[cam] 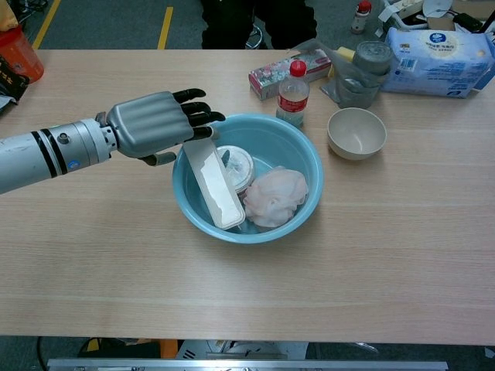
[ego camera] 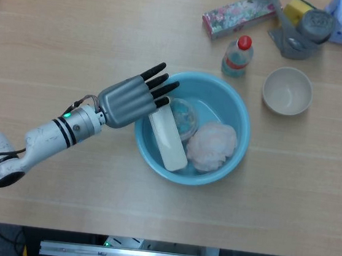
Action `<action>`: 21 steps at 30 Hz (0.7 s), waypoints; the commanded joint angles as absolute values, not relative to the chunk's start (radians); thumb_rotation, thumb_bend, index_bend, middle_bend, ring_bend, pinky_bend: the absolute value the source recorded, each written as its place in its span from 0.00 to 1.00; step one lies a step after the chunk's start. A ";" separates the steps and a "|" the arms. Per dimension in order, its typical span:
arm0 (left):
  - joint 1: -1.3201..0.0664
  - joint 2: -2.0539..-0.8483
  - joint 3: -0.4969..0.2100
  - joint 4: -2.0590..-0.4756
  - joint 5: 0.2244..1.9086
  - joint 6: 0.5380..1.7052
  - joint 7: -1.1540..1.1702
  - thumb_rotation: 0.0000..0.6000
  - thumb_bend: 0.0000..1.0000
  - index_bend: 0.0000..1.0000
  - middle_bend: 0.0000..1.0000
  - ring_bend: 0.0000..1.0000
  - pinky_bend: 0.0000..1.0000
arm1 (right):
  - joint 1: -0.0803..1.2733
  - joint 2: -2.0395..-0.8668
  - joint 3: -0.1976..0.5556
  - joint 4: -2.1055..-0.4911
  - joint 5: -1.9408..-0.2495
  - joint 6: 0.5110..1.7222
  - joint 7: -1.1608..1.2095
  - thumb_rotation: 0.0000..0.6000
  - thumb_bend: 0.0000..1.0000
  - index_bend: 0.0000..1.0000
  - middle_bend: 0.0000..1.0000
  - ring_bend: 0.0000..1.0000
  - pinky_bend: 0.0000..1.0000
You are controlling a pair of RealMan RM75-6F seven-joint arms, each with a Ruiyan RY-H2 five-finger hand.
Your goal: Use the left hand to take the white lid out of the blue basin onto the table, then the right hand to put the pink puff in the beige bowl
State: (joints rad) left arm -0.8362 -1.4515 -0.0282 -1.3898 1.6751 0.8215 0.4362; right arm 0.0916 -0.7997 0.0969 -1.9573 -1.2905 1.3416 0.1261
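Observation:
The white lid (ego camera: 169, 137) (cam: 213, 182) leans inside the blue basin (ego camera: 237, 114) (cam: 305, 151), its upper end on the basin's left rim. My left hand (ego camera: 130, 99) (cam: 155, 125) hovers at that rim with fingers stretched out over the lid's top end; I cannot tell whether they touch it, and nothing is held. The pink puff (ego camera: 212, 146) (cam: 272, 196) lies in the basin's right half, beside a round container (ego camera: 183, 115) (cam: 234, 165). The beige bowl (ego camera: 287, 91) (cam: 356, 133) stands to the right of the basin. My right hand is out of both views.
A plastic bottle with a red cap (ego camera: 238, 56) (cam: 291, 90) stands just behind the basin. A floral box (ego camera: 236, 15) (cam: 290, 68), grey tape rolls (ego camera: 312, 27) (cam: 363, 66) and a tissue pack (cam: 441, 62) lie along the far right edge.

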 commanded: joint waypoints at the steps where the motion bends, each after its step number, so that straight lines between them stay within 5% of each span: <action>1: -0.841 -1.459 -0.022 -1.380 1.678 0.826 0.426 1.00 0.36 0.19 0.06 0.10 0.04 | 0.090 -0.799 0.096 -1.956 -1.291 1.342 0.131 1.00 0.37 0.26 0.30 0.09 0.16; 21: -0.844 -1.462 0.010 -1.362 1.681 0.875 0.401 1.00 0.36 0.38 0.16 0.12 0.04 | 0.081 -0.791 0.095 -1.946 -1.301 1.341 0.167 1.00 0.37 0.26 0.31 0.09 0.16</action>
State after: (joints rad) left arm -0.8445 -1.4628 0.0097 -1.3619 1.6815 0.8747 0.4016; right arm 0.0809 -0.7911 0.0954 -1.9462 -1.3006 1.3408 0.1672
